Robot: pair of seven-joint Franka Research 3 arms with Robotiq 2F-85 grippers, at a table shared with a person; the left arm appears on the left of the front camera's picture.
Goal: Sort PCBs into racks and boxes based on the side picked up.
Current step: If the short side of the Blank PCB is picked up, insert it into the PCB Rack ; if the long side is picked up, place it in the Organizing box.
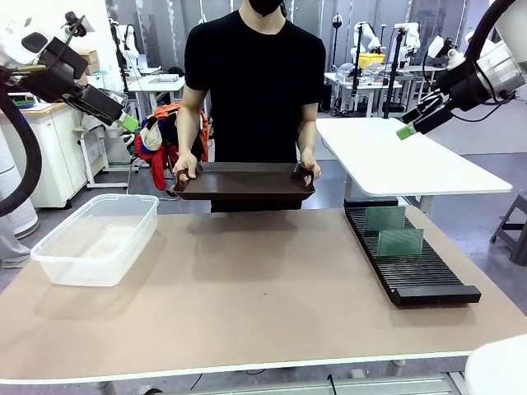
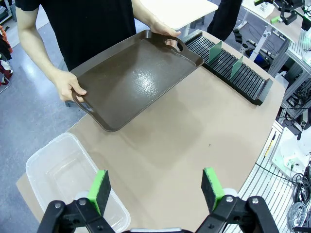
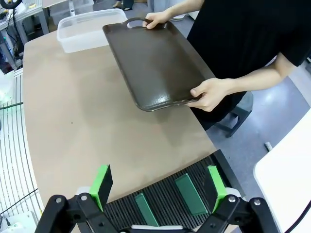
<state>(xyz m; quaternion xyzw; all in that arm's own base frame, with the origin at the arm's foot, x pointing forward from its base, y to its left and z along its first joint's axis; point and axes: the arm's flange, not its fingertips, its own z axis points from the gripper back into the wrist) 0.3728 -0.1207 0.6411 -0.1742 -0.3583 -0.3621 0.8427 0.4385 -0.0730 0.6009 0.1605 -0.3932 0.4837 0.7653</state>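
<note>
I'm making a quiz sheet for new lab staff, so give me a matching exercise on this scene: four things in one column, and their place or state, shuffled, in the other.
Things:
1. dark brown tray
2. clear plastic tub
3. black slotted rack
4. two green PCBs

Places or states:
A. standing upright in slots
B. held by the person's two hands at the table's far edge
C. on the table at the robot's left, nothing inside
D. lying along the table's right side

Pairs: 1-B, 2-C, 3-D, 4-A
</note>
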